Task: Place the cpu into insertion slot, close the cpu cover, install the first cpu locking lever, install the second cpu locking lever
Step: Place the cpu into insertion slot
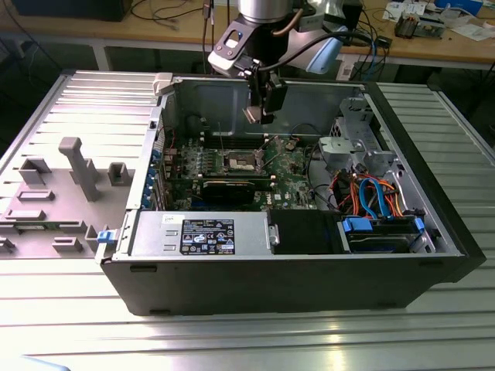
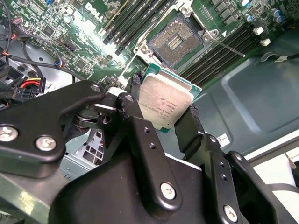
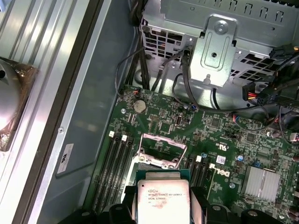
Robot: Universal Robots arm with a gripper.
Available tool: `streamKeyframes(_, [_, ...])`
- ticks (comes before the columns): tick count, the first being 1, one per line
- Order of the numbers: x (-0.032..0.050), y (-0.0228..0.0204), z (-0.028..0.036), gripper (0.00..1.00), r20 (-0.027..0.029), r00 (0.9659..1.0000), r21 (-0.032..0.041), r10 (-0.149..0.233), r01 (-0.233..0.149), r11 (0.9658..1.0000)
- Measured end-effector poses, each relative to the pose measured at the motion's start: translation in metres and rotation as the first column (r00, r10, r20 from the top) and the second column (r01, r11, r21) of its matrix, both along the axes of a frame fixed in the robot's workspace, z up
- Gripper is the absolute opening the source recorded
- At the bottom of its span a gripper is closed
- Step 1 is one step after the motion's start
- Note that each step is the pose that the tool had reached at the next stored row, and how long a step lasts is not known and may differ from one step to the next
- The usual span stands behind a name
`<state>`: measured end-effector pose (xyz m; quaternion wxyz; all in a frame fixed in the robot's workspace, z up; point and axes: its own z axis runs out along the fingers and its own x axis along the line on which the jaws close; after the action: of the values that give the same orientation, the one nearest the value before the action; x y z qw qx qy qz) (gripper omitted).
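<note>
Between the black fingers (image 2: 187, 128) of the gripper (image 2: 164, 100) I see the cpu (image 2: 170, 93) clamped by its edges. It is a flat square with a matte silvery lid on a green rim. It hangs off the board, near the insertion slot (image 2: 174, 43) and not touching it. The socket lies uncovered, a dark gridded centre inside a bright metal rim, flanked by long black memory slots (image 2: 219, 53) on the glossy green motherboard (image 2: 70, 28). In the exterior view the open black computer case (image 1: 309, 286) lies on its side on a ribbed aluminium table (image 1: 232, 340), with wooden workbenches (image 1: 433, 46) and cables behind.
</note>
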<state>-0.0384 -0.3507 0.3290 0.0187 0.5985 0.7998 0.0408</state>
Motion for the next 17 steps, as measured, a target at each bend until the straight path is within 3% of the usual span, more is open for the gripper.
streamKeyframes(17, [-0.0011, 0.0001, -0.0024, 0.55, 0.0001, 1.0000, 0.0001, 0.000, 0.000, 1.0000])
